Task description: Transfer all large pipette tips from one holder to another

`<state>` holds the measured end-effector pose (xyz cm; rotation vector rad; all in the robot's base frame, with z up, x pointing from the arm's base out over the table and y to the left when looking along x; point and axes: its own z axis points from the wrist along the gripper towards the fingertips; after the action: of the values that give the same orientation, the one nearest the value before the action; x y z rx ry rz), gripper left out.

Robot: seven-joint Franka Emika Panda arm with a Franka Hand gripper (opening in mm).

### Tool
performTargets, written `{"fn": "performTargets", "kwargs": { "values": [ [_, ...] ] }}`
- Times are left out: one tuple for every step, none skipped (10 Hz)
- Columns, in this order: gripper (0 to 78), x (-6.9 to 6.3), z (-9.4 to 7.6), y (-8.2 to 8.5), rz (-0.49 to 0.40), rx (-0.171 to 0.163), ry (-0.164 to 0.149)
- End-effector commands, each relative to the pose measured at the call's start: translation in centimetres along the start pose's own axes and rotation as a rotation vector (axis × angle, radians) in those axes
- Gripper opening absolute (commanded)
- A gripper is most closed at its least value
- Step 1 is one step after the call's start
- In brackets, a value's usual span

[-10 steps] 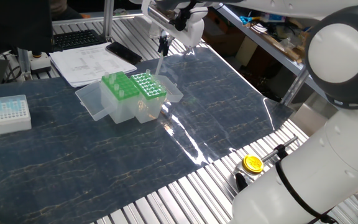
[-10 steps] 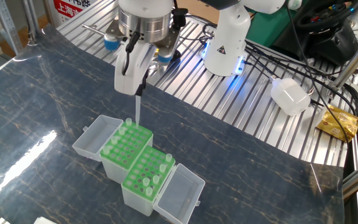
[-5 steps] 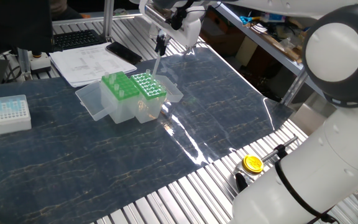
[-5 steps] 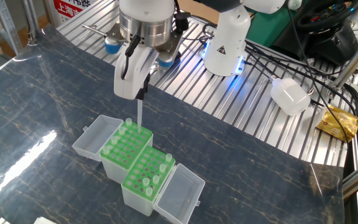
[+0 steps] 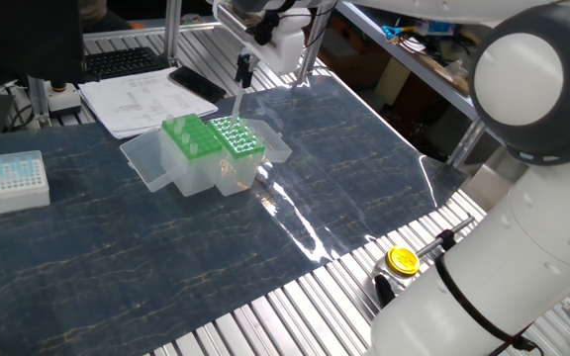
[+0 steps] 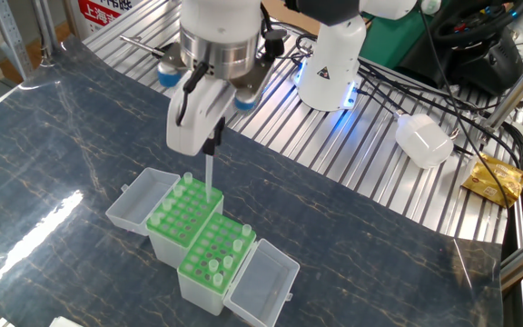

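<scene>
Your gripper has jaws closed on one large tip, hanging upright w/ its point just above the far green rack; other tips stand in near rack.

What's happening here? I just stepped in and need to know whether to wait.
The arm is moving large pipette tips between two green holders standing side by side on the table. Right now its tool is shut on one tip, held upright above the holder farther from the other fixed camera, the point just over its holes. That holder has a row of tips standing along one edge; the nearer holder holds several. A small white box sits apart, untouched.
</scene>
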<state>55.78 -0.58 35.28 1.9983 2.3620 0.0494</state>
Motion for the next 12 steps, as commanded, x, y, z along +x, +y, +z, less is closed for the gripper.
{"fn": "performTargets", "kwargs": {
  "values": [
    [1.1,0.4,0.1,0.3,0.018,-0.005,0.004],
    [1.1,0.6,0.2,0.4,0.031,-0.009,0.006],
    [1.1,0.8,0.4,0.6,0.039,-0.009,0.004],
    [1.1,0.8,0.4,0.7,0.044,-0.009,0.004],
    [1.1,1.1,0.5,1.0,0.055,-0.009,0.006],
    [1.1,1.1,0.6,1.1,0.051,-0.008,0.006],
    [1.1,1.0,0.6,1.3,0.048,-0.008,0.012],
    [1.1,1.0,0.6,1.3,0.034,-0.007,0.013],
    [1.1,1.0,0.6,1.3,0.032,-0.007,0.013],
    [1.1,1.0,0.6,1.3,0.031,-0.007,0.013],
    [1.1,1.0,0.6,1.3,0.02,-0.007,0.011],
    [1.1,1.0,0.6,1.3,0.008,-0.006,0.01]
  ]
}}
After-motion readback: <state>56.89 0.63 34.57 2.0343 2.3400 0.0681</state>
